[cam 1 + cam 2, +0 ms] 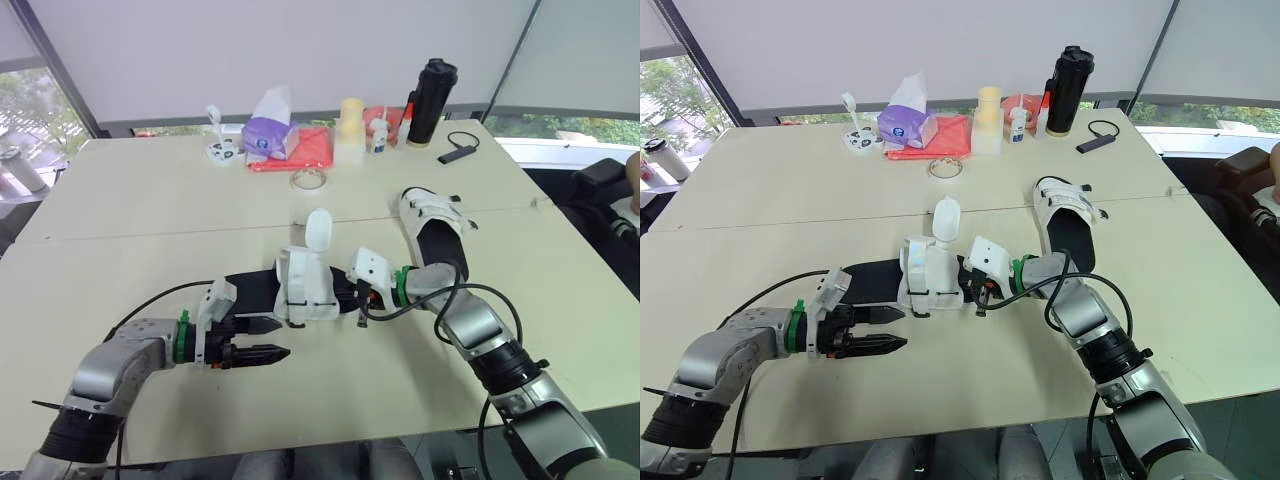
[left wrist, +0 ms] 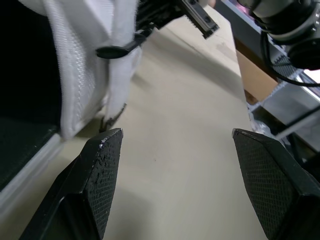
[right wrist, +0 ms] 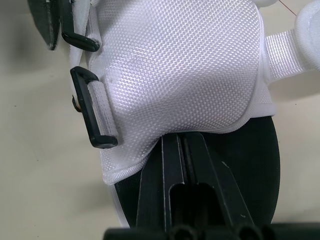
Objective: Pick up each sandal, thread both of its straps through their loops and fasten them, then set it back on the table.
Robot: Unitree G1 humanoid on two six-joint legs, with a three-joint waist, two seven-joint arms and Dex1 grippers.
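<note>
Sandal (image 1: 300, 285) lying on the desk (image 1: 150, 200) between both hands; one white strap (image 1: 318, 228) standing free, a black loop (image 3: 92, 107) unthreaded. Right hand (image 1: 368, 296) at one end, fingers together over the sole; left hand (image 1: 283, 338) just beside the other end, fingers apart, empty. Step judged: one strap threaded, the other not yet; next move calls for a firm hold, then the strap fed through its loop. Second sandal (image 1: 432, 222) beyond the right hand.
</note>
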